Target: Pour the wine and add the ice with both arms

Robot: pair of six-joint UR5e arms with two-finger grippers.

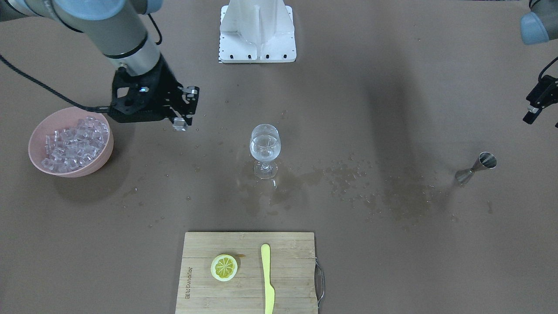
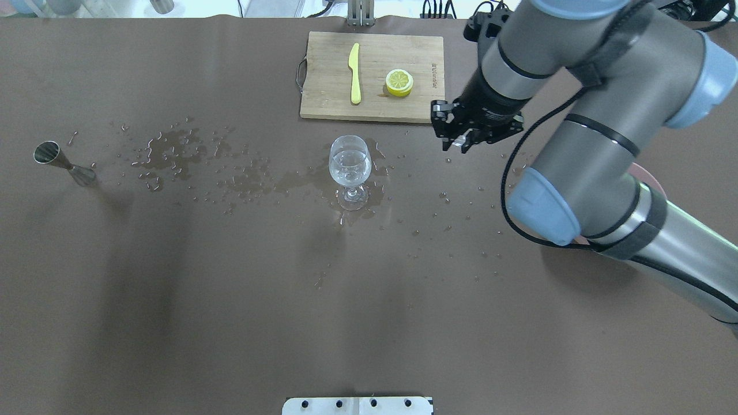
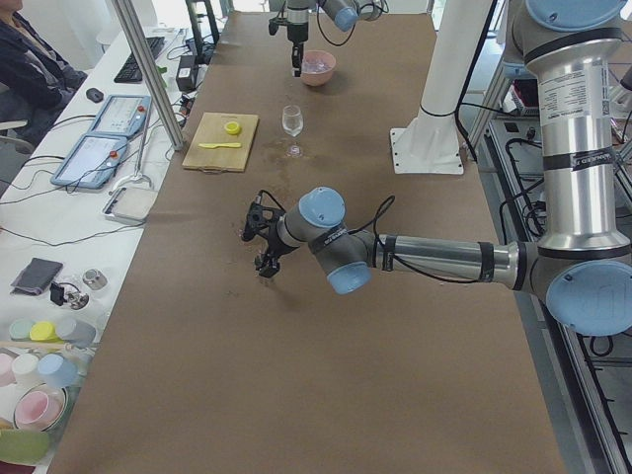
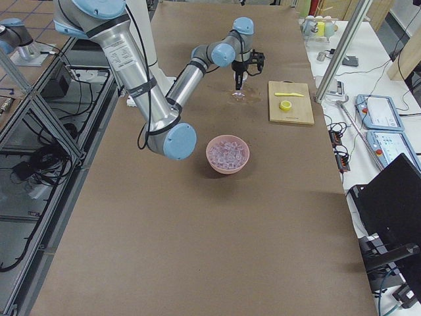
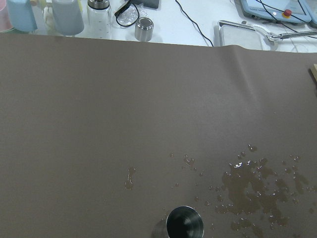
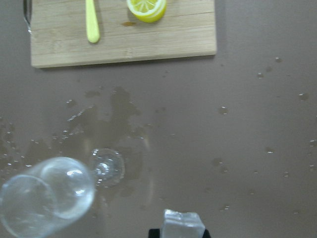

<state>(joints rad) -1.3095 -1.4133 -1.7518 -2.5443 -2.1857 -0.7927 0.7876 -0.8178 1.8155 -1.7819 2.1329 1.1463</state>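
My right gripper [image 1: 179,121] is shut on one clear ice cube [image 1: 178,124], held above the table between the pink bowl of ice [image 1: 69,146] and the stemmed glass [image 1: 265,148]. The cube shows at the bottom of the right wrist view [image 6: 182,226], with the glass [image 6: 44,196] down to its left. The glass holds clear wine [image 2: 349,164] and stands upright in a wet patch. My left gripper [image 1: 542,118] hangs open and empty at the view's edge, up and apart from the steel jigger [image 1: 477,166]. The jigger stands upright [image 5: 184,224].
A wooden cutting board [image 2: 328,92] with a lemon half [image 2: 399,82] and a yellow knife [image 2: 354,74] lies beyond the glass. Spilled drops [image 2: 173,150] run between jigger and glass. The white stand [image 1: 257,30] is at the robot's side.
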